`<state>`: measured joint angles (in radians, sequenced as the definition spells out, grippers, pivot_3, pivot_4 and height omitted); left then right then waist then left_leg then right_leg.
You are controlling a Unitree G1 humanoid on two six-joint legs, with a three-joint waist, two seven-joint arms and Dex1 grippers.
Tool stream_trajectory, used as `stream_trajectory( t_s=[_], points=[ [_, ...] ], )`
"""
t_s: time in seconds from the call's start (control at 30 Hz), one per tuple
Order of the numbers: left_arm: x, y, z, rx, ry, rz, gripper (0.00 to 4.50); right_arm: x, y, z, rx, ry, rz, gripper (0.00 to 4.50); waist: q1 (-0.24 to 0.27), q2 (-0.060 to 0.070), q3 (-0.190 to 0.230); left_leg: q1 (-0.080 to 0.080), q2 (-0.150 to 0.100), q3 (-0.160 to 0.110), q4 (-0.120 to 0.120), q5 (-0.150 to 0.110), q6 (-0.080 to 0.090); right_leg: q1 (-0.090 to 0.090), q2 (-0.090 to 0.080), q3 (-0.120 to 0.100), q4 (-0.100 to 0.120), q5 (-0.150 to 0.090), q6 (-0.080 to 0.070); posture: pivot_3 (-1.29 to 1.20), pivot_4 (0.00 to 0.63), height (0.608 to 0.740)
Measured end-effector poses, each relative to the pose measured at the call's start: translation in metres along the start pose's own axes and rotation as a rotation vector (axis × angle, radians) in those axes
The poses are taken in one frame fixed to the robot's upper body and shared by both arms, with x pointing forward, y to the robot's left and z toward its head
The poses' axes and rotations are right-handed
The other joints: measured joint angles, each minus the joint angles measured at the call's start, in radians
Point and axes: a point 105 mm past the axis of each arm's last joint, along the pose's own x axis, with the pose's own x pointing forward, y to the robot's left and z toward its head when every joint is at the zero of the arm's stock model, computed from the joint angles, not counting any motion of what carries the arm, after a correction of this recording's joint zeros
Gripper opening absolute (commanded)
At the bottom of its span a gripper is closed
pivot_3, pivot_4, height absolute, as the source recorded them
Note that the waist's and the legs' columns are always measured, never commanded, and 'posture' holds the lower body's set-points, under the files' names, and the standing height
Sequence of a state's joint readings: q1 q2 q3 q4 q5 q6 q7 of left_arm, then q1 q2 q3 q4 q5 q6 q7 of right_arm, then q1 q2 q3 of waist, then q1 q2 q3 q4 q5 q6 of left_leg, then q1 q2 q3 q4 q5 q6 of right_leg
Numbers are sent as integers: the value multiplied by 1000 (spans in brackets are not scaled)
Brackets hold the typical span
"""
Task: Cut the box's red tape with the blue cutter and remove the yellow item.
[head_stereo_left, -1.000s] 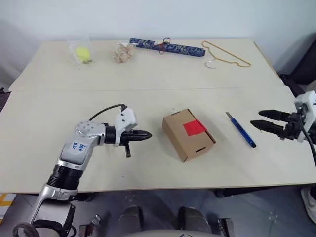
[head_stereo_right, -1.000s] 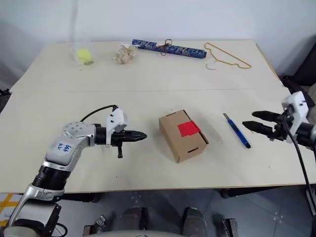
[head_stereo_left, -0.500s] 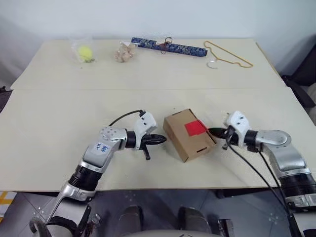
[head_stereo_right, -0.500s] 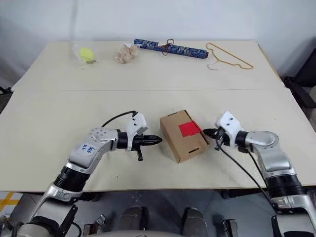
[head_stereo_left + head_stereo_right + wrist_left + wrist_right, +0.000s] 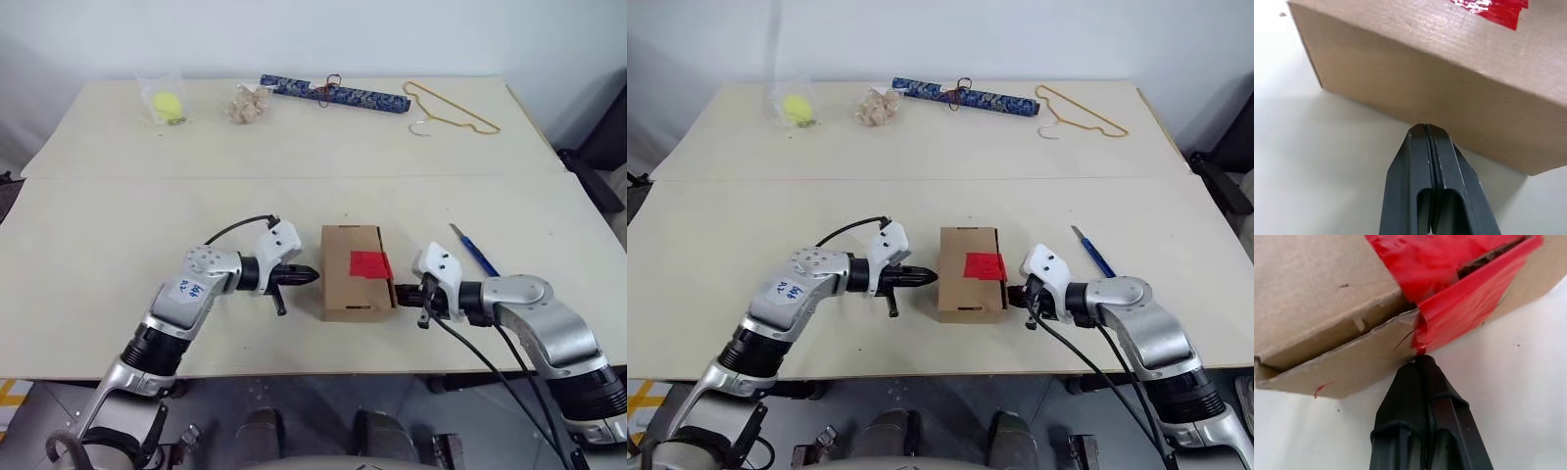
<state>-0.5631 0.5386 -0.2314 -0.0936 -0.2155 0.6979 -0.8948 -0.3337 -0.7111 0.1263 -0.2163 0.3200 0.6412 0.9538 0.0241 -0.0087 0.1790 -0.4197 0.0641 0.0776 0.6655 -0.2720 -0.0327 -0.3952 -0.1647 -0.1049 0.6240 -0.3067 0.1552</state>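
Note:
The brown box [image 5: 345,284] lies near the table's front edge, its sides square to that edge. The red tape [image 5: 369,264] sits on its lid and folds down the right side [image 5: 1459,303]. My left gripper [image 5: 312,275] is shut, tip against the box's left wall [image 5: 1400,68]. My right gripper [image 5: 397,292] is shut too, its tip [image 5: 1419,361] touching the box's right side just below the tape. The blue cutter [image 5: 475,253] lies on the table behind my right arm, held by nothing. The yellow item is hidden.
Along the far edge lie a clear bag with a yellow-green ball [image 5: 168,102], a beige knotted bundle [image 5: 247,101], a dark blue patterned roll [image 5: 333,94] and a wire hanger [image 5: 451,110]. The table's front edge [image 5: 313,377] runs beneath both arms.
My right gripper shut and swung in from the table's right edge to the box's right side. The left gripper moved to the left wall. The box turned from angled to square.

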Motion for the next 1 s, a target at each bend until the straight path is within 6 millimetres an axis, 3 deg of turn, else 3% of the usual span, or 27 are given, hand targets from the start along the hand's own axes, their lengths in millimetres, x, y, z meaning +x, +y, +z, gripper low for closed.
stream_trajectory(
  t_s=[0.23,0.37,0.53,0.7,0.77,0.9,1.0],
  points=[
    [-7,-5,-4,-19,3,-18,0,6,4,-3,19,12,-18,25,3,0,0,0,0,0,0,0,0,0,0,0,0,0,0,0,150,740],
    [-12,5,6,5,-24,33,0,-18,3,-6,148,31,-47,25,5,0,0,-1,0,0,0,0,0,0,0,0,0,0,0,0,150,740],
    [-26,8,28,53,-71,-16,0,-57,-9,23,282,-12,-105,1638,-1,0,0,0,0,0,0,0,0,0,0,0,0,0,-1,0,150,740],
    [-25,-1,76,159,-164,-150,0,-66,-17,55,479,-13,-101,3361,0,-1,0,0,0,0,0,0,0,-1,0,0,1,0,-1,0,150,740],
    [-16,-2,83,181,-178,-167,0,-59,-20,61,532,-25,-82,3361,2,-1,0,0,0,0,0,0,0,-1,0,0,2,0,-1,0,150,740],
    [11,1,62,145,-107,-165,0,-38,-26,65,629,-53,-63,3361,1,-1,0,-2,0,0,-1,0,0,-3,0,0,1,0,-1,0,150,740],
    [23,0,58,153,-89,-153,0,-29,-30,65,654,-52,-88,3361,1,-1,0,-2,0,0,-2,0,0,-3,0,0,1,0,-1,0,150,740]
  ],
)
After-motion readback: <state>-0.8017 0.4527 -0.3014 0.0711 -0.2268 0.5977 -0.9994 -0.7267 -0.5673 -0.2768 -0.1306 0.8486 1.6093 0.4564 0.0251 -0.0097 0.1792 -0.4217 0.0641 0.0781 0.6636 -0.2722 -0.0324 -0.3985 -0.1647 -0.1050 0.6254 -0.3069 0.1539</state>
